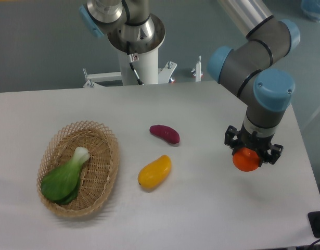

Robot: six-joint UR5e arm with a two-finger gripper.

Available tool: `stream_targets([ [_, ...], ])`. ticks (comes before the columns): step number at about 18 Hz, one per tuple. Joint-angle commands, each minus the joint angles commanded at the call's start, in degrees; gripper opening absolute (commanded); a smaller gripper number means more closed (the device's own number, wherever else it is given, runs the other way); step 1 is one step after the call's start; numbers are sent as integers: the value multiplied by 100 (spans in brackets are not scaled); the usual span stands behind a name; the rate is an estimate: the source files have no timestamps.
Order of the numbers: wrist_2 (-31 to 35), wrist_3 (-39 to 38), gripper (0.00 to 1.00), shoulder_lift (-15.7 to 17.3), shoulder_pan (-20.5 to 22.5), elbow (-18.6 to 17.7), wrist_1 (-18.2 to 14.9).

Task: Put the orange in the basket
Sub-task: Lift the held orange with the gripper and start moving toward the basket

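Gripper [252,154]: closed around the orange [245,160], held above the table [212,208] at right, apparently lifted for carrying. Basket [110,156]: far left, well apart, already holding a green leafy vegetable [63,178]. Between them: yellow mango-like fruit [154,172] and purple sweet potato [165,134], likely passed overhead.
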Motion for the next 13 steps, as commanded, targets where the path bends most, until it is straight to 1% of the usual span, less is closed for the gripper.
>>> stream_targets([
  [7, 61, -52, 67, -18, -35, 18, -35],
  [10, 9, -369, 67, 0, -193, -26, -9],
  [13, -9, -886, 68, 9, -368, -44, 0],
])
